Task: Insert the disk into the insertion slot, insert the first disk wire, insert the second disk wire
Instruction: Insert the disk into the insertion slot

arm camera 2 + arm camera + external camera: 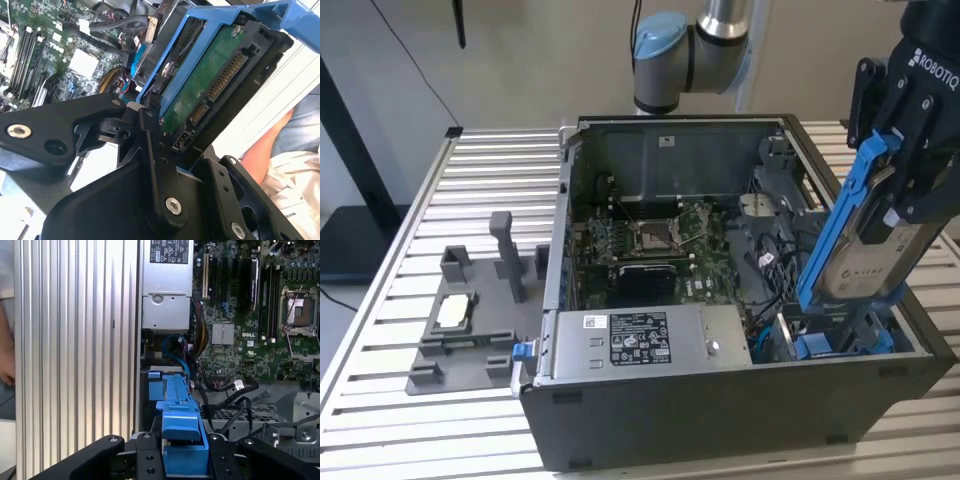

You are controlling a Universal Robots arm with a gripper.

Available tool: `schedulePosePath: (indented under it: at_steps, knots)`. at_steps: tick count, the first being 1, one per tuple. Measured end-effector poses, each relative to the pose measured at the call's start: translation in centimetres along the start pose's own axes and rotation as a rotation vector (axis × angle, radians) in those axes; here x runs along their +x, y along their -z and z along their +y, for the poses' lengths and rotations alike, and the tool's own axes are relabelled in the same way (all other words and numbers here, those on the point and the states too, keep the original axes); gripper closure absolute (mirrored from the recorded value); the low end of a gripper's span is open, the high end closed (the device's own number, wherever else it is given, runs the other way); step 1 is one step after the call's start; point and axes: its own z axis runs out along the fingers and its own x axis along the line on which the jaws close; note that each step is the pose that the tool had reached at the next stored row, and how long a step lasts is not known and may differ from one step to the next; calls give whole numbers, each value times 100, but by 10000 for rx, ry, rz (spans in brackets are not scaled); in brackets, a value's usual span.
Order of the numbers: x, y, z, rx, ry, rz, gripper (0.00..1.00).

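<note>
My gripper (900, 185) is shut on the disk (868, 250), a silvery drive with a pale label in a blue carrier frame (835, 220). The disk hangs steeply tilted at the exterior view's right, its lower end just above the insertion slot (835, 340) at the case's front right corner. The second wrist view shows the disk's green circuit board and connectors (212, 82) between the black fingers (152, 150). In the first wrist view the blue carrier (177, 412) points towards the dark slot (150, 405). A blue cable (176, 344) and black cables (225, 385) lie beside the slot; which are the disk wires I cannot tell.
The open computer case (720, 400) holds a grey power-supply box (650, 337) and a motherboard with a square socket (650, 235). A grey fixture (470, 320) sits on the slatted table (380, 400) at the exterior view's left. A person's arm (280, 150) is close to the case.
</note>
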Motion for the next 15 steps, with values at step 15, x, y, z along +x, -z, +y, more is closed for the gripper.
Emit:
schedulePosePath:
  at_steps: [15]
  knots:
    - [7, -273, -5, 6, 68, 2, 67]
